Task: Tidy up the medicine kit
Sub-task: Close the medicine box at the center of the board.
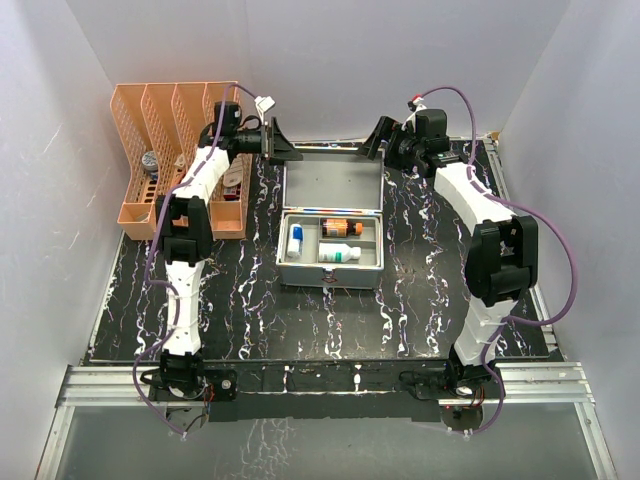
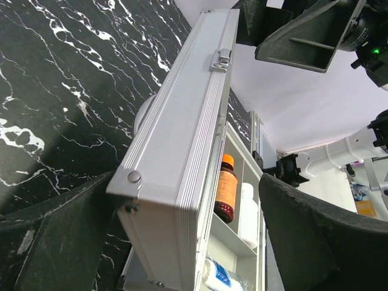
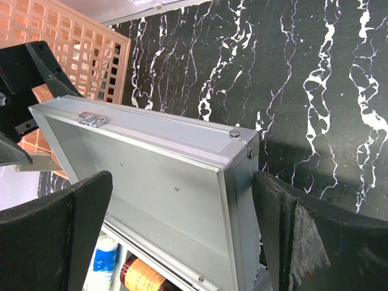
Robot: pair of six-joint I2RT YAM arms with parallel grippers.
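Grey metal medicine kit [image 1: 330, 188] stands open on the marbled tabletop [image 1: 420, 300]; left pincer [image 1: 283, 143] at its eleven o'clock, right pincer [image 1: 378, 138] at one, both spread wide.

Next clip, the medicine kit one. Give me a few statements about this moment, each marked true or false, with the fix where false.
1. The medicine kit has its lid raised. True.
2. Both claws are shut. False: the left claw and the right claw are open, one at each end of the lid.
3. The kit is empty. False: it holds an orange bottle, a green-labelled white bottle and a blue-capped white bottle.
4. An orange slotted rack stands left of the kit. True.
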